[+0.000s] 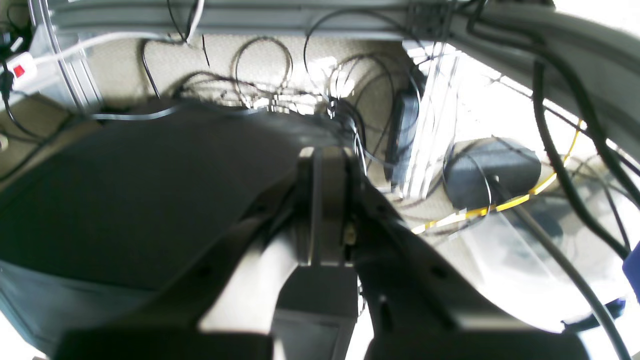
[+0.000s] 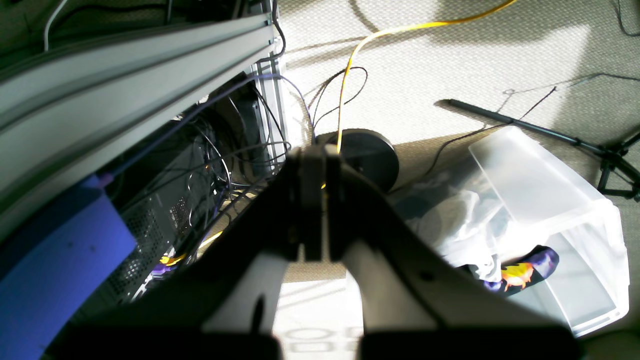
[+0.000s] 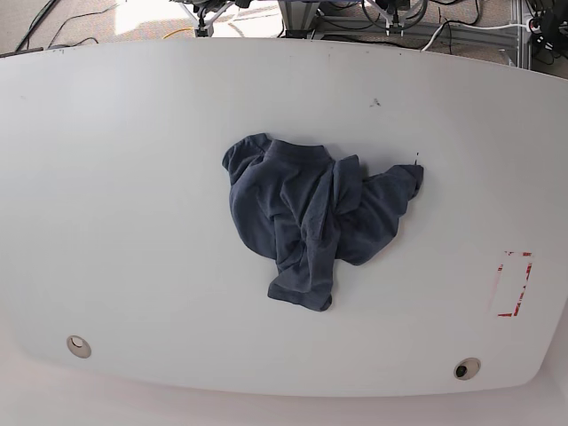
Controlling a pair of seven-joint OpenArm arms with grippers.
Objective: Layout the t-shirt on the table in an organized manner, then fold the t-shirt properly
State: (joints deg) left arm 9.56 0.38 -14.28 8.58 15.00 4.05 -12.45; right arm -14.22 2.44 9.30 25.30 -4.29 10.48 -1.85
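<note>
1. Navy cloth, the t-shirt [image 3: 311, 217], lies crumpled near the middle of the white tabletop [image 3: 133, 177] in the base view.
2. Its collar edge sits toward the far side; a twisted tail of fabric hangs toward the near edge, so the heap runs roughly far-to-near, with 1 lobe reaching out to the view's right.
3. 2 round grommet holes [image 3: 78, 346] mark the near edge, and a red rectangle outline [image 3: 513, 284] sits well apart on the view's right.
4. Only the tips of both grippers show at the top edge of the base view; both wrist cameras face carpet and cables, away from the shirt.
5. Left gripper [image 1: 325, 155]: jaws pressed together, holding nothing.
6. Right gripper [image 2: 314, 152]: jaws fully together, empty, above a clear plastic bin [image 2: 550, 210].
</note>
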